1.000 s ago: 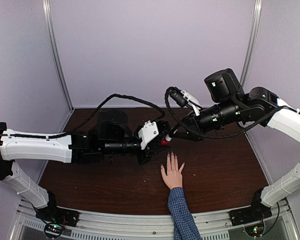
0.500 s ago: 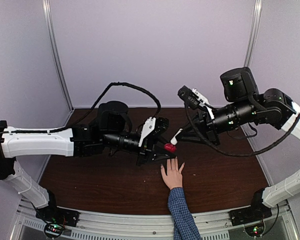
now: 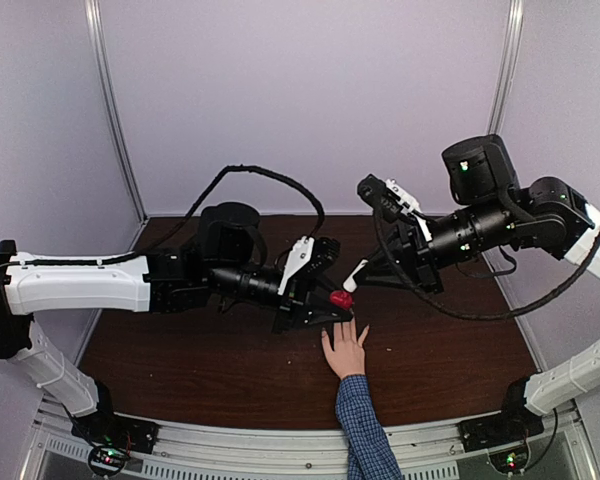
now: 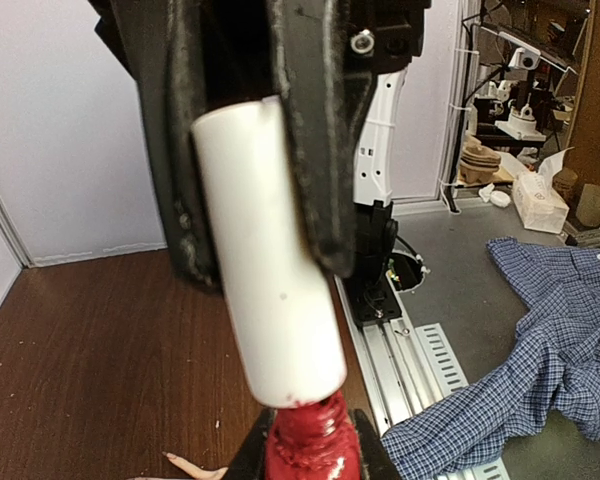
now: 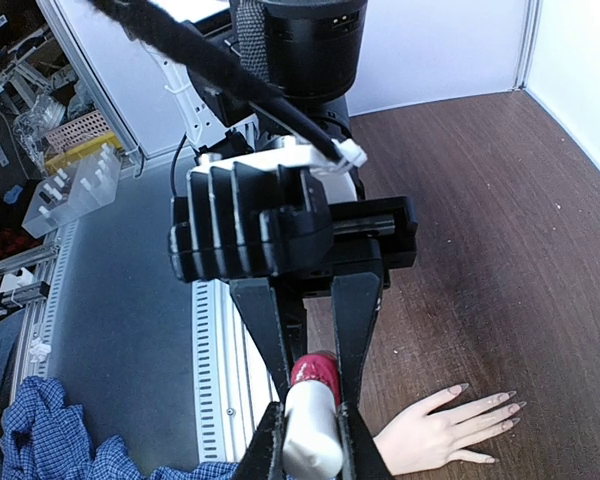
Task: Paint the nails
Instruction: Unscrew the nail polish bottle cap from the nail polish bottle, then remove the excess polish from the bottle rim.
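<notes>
Dark brown worktop, lilac walls. Both arms reach inward and meet mid-table. Left gripper clamps the red bottle; right gripper clamps its white cap, lifted off. Human hand lies flat just below, nails pointing away.

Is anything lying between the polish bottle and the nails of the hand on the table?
Nothing visible does. The polish bottle hangs above the hand's fingertips, with only bare table around the nails.
</notes>
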Tool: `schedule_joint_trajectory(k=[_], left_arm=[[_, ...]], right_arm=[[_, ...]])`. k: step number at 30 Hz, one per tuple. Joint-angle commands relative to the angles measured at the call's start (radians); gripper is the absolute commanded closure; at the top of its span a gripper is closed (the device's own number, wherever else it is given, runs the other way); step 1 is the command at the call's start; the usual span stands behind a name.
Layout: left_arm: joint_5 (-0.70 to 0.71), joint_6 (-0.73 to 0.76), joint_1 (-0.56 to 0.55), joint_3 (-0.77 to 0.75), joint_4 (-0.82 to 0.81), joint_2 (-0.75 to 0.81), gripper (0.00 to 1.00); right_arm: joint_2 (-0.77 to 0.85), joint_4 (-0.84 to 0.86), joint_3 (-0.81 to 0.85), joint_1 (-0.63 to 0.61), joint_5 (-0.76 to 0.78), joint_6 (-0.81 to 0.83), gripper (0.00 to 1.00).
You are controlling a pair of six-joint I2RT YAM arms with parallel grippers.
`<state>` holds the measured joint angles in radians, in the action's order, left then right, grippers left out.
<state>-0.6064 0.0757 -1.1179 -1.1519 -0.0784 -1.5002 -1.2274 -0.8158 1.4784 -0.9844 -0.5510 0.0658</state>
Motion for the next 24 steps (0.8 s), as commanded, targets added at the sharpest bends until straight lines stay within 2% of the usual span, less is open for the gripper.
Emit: schedule_joint_trajectory(k=[1, 24], left_arm=[[-0.045, -0.001, -0.008, -0.024, -0.013, -0.016, 1.00], [-0.041, -0.013, -0.001, -0.023, -0.017, -0.017, 1.00]], right_arm=[[0.030, 0.043, -0.002, 0.004, 0.038, 0.022, 1.00], [0.044, -0.005, 0.000, 0.004, 0.102, 0.051, 1.00]])
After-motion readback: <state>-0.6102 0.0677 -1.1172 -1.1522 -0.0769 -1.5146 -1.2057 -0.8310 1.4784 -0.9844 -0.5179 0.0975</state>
